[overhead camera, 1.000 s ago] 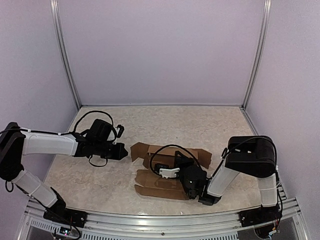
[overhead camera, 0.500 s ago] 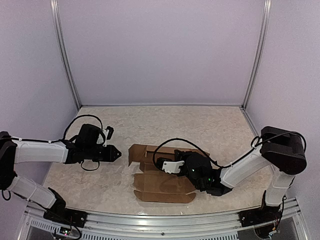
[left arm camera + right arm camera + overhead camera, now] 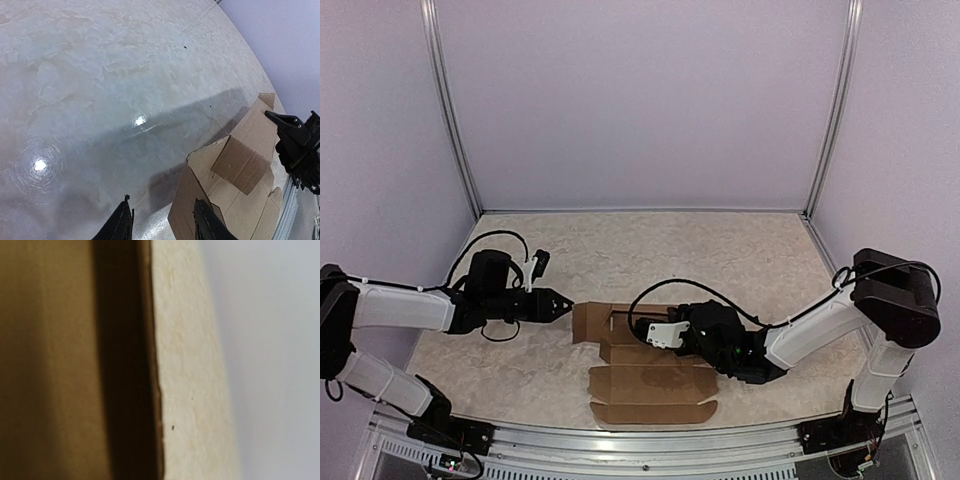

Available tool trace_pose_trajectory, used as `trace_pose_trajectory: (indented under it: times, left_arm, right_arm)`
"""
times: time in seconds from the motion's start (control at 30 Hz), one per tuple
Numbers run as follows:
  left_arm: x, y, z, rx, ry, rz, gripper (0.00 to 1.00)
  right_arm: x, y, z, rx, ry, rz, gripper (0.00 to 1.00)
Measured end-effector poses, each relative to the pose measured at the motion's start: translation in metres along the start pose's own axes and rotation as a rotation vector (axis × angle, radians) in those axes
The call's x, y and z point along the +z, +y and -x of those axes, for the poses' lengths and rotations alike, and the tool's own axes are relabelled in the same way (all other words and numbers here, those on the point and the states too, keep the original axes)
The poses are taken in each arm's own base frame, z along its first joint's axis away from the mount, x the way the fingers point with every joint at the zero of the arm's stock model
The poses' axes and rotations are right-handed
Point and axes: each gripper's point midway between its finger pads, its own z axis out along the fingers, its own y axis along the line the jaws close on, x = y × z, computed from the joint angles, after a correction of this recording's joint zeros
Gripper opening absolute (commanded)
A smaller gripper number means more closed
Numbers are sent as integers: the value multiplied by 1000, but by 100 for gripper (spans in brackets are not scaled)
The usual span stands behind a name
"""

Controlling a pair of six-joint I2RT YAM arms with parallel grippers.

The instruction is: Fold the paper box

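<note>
The left claw (image 3: 566, 305) has its two fingers spread, with nothing between them. Its tips point at the box and stand just beside the end flap (image 3: 588, 322), which looks partly raised; as far as I can see, they do not touch it. The right claw (image 3: 642, 332) is pressed together. It rests low over the middle of the cardboard. I cannot tell whether a thin edge is pinched between its fingers, because its own camera shows only brown cardboard and a strip of table, very close.

The box (image 3: 655, 388) lies on the table (image 3: 650, 250), directly in front of the left claw's tips and under the right claw. From there it reaches toward the near edge. It is partly folded, with walls and panels standing up, so I judge that the folding is under way: the right claw holds the box in place, and the left claw prepares to take the end flap.

For the next move, I think the left claw must go a little forward until the flap's edge is between the spread fingers. Then it must close on the edge and turn the flap up along its crease. The right claw should keep the box from sliding.

Counted from big to small: one table, two arms (left arm (image 3: 405, 305), right arm (image 3: 810, 325)), one box, two claws, and several flaps and panels that stand up.
</note>
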Motion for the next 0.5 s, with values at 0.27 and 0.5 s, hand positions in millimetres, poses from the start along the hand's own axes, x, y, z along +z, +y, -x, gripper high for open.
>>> trace_pose_trajectory:
  times: [0.27, 0.5]
  left_arm:
    - [12, -3, -8, -16, 32, -57, 34]
    - [21, -7, -13, -47, 49, -109, 34]
  right_arm:
    - [-2, -1, 2, 17, -9, 13, 0]
    - [-5, -8, 4, 47, -16, 4, 0]
